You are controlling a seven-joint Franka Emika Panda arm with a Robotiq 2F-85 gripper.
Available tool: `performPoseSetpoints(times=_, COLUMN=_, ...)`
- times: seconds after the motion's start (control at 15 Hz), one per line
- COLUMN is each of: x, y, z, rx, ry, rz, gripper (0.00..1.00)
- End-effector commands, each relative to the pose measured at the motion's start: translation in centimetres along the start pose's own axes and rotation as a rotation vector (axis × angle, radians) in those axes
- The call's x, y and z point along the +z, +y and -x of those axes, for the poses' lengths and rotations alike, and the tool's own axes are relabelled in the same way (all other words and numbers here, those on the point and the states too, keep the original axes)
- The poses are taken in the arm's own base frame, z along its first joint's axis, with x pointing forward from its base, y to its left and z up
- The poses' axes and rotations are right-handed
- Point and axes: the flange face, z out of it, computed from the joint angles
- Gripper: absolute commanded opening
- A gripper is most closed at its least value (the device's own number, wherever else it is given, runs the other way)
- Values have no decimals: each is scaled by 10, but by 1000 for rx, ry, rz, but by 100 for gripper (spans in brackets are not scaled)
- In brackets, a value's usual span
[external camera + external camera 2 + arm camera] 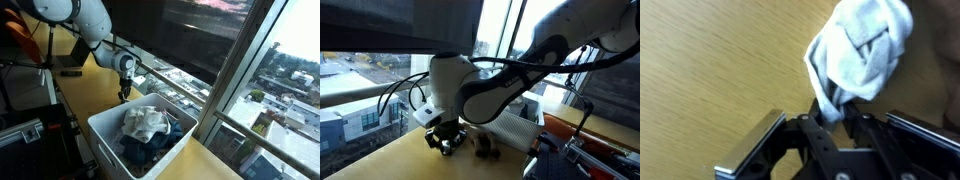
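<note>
End effector (833, 120) closing: both fingers (753, 150) mostly shut, with cloth between them in the wrist view. Pale grey-white cloth (861, 52) sits bunched on the wood counter (710, 60) at about 1 o'clock from the finger gap. Its narrow lower end trails down to 6 o'clock, into the space between the fingertips. Can't tell if it touches the pads.

In an exterior view the end effector (125, 94) points straight down, just above the counter (85, 85), hanging off the white arm (95, 25). White bin (104, 143) is near it at roughly 5 o'clock, apart from it. The bin holds a heap of clothes (146, 122), white piece on top, dark blue underneath. Window (250, 60) runs along the counter's far edge. The cloth is too small to pick out here.

In an exterior view from the opposite side, the end effector (445, 142) is low over the counter (390, 160). A small dark lump (485, 150) lies just beside it at 3 o'clock. It's backlit, so I can't tell if that's the cloth. Bin (516, 126) sits behind that, at 2 o'clock.
</note>
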Motion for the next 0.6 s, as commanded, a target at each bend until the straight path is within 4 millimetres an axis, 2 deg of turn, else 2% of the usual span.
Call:
performPoseSetpoints(times=0.0, x=-9, y=2, z=-3, rx=-17, ry=-18, rz=-18, gripper=0)
performPoseSetpoints(times=0.13, x=-40, y=2, z=-18, rx=3, ry=-27, rz=11, gripper=0)
performPoseSetpoints(times=0.27, x=-85, y=-1, z=-34, rx=30, ry=-38, rz=66, gripper=1)
performPoseSetpoints(times=0.4, x=-127, y=-3, z=-37, rx=57, ry=-59, rz=132, gripper=1)
performPoseSetpoints(times=0.53, x=-174, y=-12, z=-20, rx=118, ry=-103, rz=194, gripper=1)
